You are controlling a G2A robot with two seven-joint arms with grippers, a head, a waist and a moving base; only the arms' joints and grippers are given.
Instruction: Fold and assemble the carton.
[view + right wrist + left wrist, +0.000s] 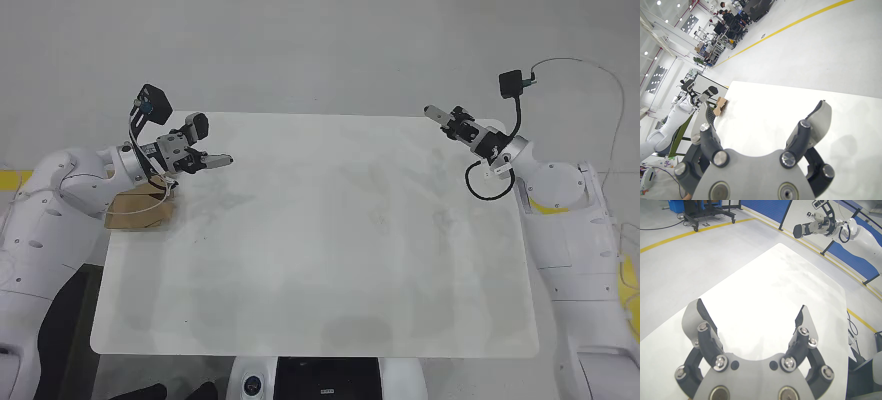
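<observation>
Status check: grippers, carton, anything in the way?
Left gripper open, nothing held. Right gripper open, over the far table corner. Carton at table edge, under the left arm, not gripped. Only that arm overhangs it.

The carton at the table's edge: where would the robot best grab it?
Likely the carton's edge facing the table's middle, approached from there with the open left tool; its other side sits under that arm.

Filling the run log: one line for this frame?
left gripper open, empty | right gripper open, empty | carton at table edge, ungripped
</observation>
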